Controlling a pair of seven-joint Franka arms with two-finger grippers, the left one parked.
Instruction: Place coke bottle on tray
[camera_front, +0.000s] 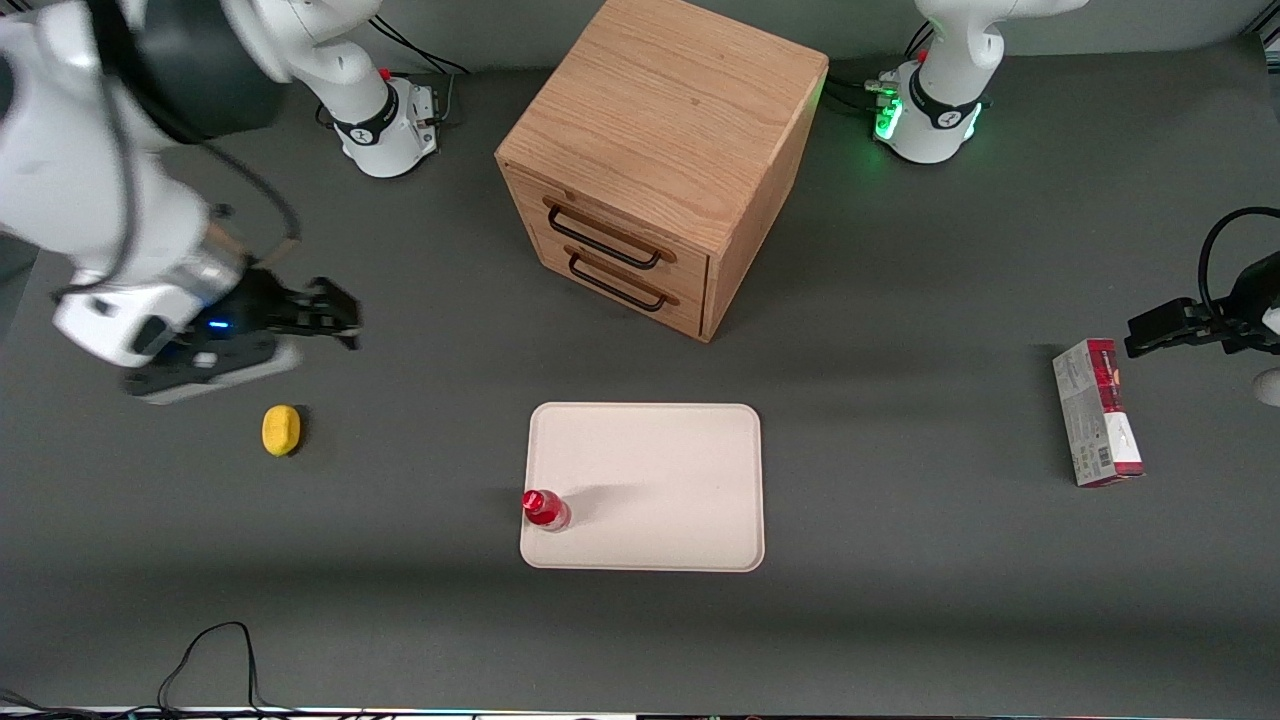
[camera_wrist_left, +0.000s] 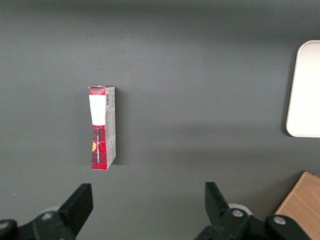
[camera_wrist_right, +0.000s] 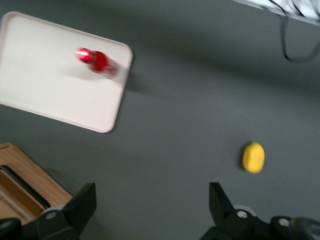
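Front view: coke bottle (camera_front: 545, 509) far from spread-fingered gripper (camera_front: 335, 318)

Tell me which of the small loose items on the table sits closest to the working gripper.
The yellow lemon, just nearer the front camera than the open gripper. The coke bottle stands on the tray; the carton lies farthest.

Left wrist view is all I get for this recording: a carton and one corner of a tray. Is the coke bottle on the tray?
Observer: Yes. The coke bottle stands upright on the tray, at the corner toward the working arm's end and nearest the front camera.
Operator: Is the end effector holding it?
Observer: No. The end effector is open and empty, well away toward the working arm's end of the table, above the tabletop.
Operator: Anything near it?
Observer: A yellow lemon-like lump lies on the table, nearer the front camera than the end effector.
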